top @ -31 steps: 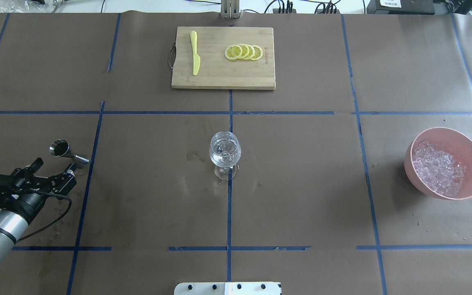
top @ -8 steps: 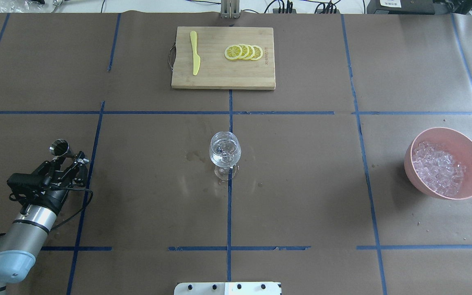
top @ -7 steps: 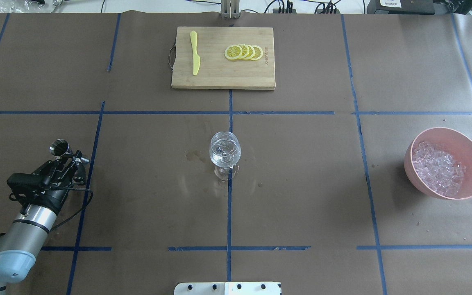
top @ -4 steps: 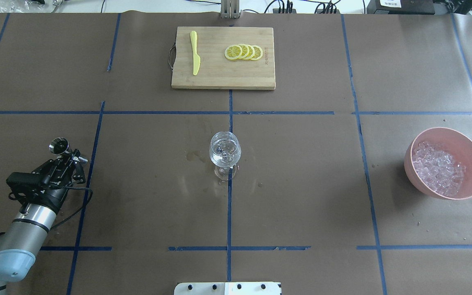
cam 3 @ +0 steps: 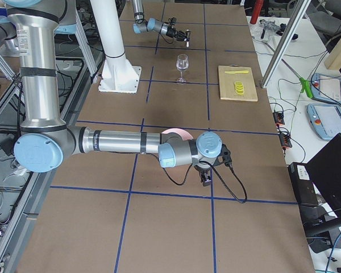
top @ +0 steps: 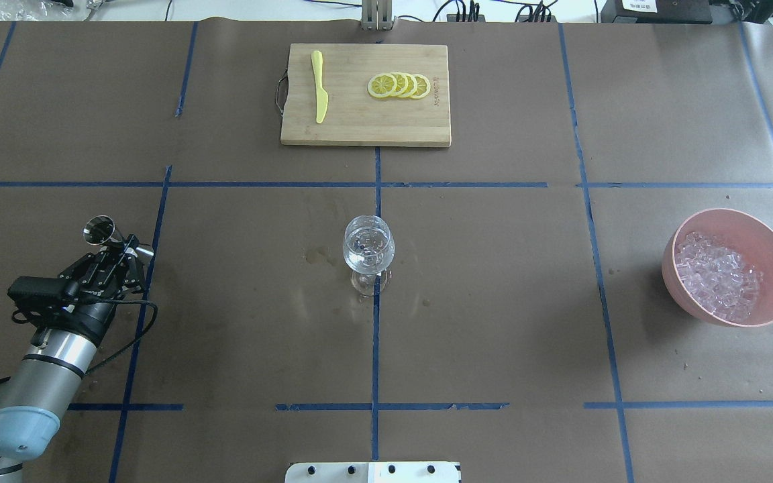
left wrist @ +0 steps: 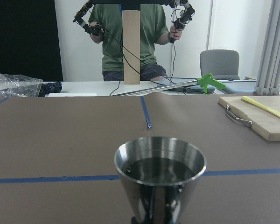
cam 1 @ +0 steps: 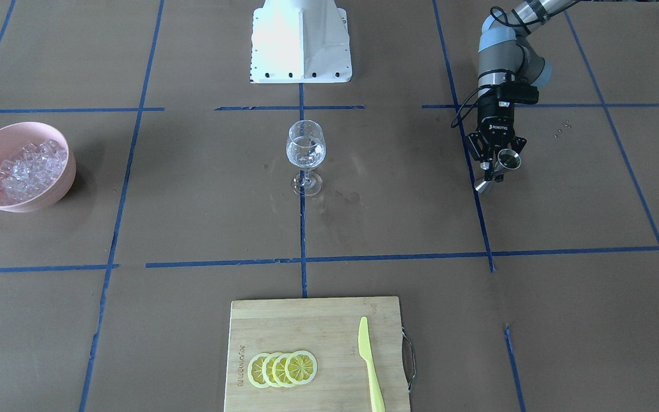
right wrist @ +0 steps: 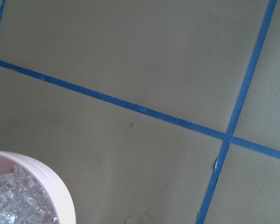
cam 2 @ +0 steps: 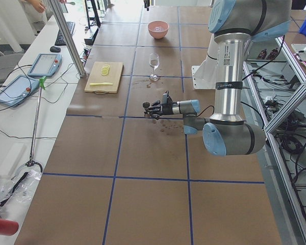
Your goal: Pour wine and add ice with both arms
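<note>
Left fingers (top: 118, 258): closed on the waist of a steel jigger (top: 98, 230), one on each side, at the robot's left end of the counter (top: 494, 302).
Right fingers (cam 3: 206, 177): seen only in the right side view, pointing down at the counter; they are wide open.
Jigger: a double-cone measure, standing upright in the left wrist view with its wide mouth up. Its lower end is clear of the counter.
Wine (left wrist: 158, 169): a shallow, dark liquid inside the upper cup of the jigger, its level below the rim.
Left arm (top: 44, 376): enters from the near left corner of the overhead view, forearm low and nearly level.
Right arm (cam 3: 119, 141): stretched out low over the counter, its wrist just beside the bowl (top: 772, 251).
Ice (top: 717, 275): a heap of clear cubes in the pink bowl, at the robot's right end, well apart from the glass (top: 368, 251). The right wrist view shows the bowl's rim and some cubes at its lower left corner.
Glass: a stemmed glass, upright on the blue tape line at the counter's middle, between jigger and bowl.
Board (top: 359, 127): wooden, at the far side, bearing a yellow knife (top: 319, 87) and four overlapping lemon slices (top: 399, 86).
</note>
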`<action>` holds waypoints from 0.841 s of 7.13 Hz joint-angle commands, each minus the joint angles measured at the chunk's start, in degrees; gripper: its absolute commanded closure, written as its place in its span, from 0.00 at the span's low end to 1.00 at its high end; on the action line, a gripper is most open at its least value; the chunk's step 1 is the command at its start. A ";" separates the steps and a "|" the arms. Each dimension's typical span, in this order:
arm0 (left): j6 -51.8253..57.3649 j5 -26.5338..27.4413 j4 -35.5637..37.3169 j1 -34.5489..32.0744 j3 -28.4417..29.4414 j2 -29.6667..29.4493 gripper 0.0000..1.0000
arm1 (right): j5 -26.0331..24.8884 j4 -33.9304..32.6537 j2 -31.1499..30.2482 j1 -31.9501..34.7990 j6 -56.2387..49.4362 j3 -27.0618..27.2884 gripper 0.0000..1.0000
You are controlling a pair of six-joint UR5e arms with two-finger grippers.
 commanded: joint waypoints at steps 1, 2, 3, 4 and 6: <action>7.59 -0.60 -1.60 -0.13 -4.41 -3.22 1.00 | 0.67 0.01 0.09 0.00 0.00 0.64 0.00; 8.65 -1.30 -1.53 -0.39 -6.00 -5.40 1.00 | 2.50 0.10 0.09 -0.09 0.00 0.90 0.00; 12.31 -2.26 -1.70 -0.57 -7.15 -5.69 1.00 | 2.87 0.10 0.18 -0.09 -0.08 0.99 0.00; 16.53 -2.27 -1.70 -0.48 -9.33 -7.60 1.00 | 2.87 0.10 0.18 -0.18 -0.17 1.08 0.00; 21.10 -2.27 -0.74 -0.13 -10.59 -11.65 1.00 | 2.78 0.10 0.18 -0.18 -0.17 1.26 0.00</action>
